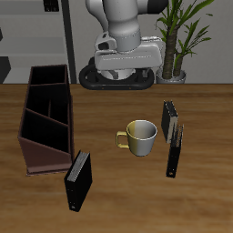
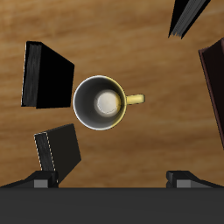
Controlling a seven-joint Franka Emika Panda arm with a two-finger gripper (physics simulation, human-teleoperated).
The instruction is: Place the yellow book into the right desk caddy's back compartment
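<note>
The yellow book [image 1: 175, 149] stands on edge beside the mug, showing only a thin tan strip along its black body. In the wrist view it [image 2: 45, 74] looks black. The right desk caddy [image 1: 36, 136] is a long maroon box across the table from the book, and one of its walls shows in the wrist view [image 2: 215, 79]. Its back compartment [image 1: 50, 80] is the far end section. My gripper [image 1: 123, 71] hangs high above the table behind the mug. It is open and empty, with the fingertips [image 2: 39, 182] wide apart around the gripper's middle [image 2: 112, 181].
A yellowish mug [image 1: 141, 136] stands mid-table, directly under the wrist camera [image 2: 103, 102]. A slim black book with a pale edge [image 1: 169, 118] stands just behind the yellow book. A thicker black book [image 1: 78, 180] stands near the front edge by the caddy. A potted plant [image 1: 177, 55] stands at the back.
</note>
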